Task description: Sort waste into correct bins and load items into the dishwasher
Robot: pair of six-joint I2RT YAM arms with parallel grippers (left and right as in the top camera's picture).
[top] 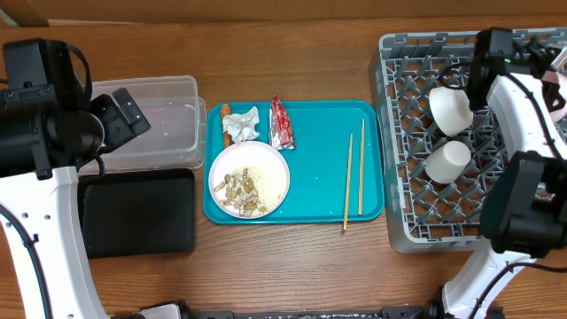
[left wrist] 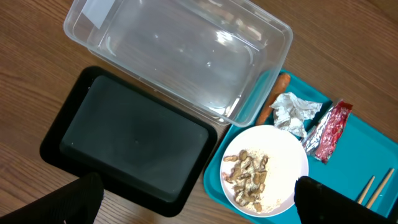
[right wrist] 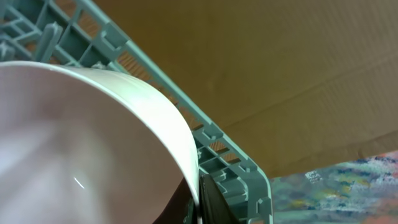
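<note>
A white plate [top: 249, 180] with beige scraps and rice sits on the teal tray [top: 319, 190]. Behind it lie a crumpled napkin [top: 244, 125], a red foil wrapper [top: 281, 122] and an orange piece [top: 225, 111]. The chopsticks [top: 354, 177] lie on the tray's right side. My left gripper [left wrist: 199, 210] is open and empty, above the clear tub and next to the black tray. My right gripper [right wrist: 198, 200] is shut on the rim of a white bowl [top: 450, 108] over the grey rack [top: 416, 221]. A white cup [top: 447, 161] lies in the rack.
The left wrist view also shows the plate [left wrist: 264, 168], napkin [left wrist: 295, 112], wrapper [left wrist: 329, 130] and chopstick tips [left wrist: 373, 186]. The rack's corner [right wrist: 230, 155] fills the right wrist view, with brown cardboard behind. The right arm's body crosses the rack's right side.
</note>
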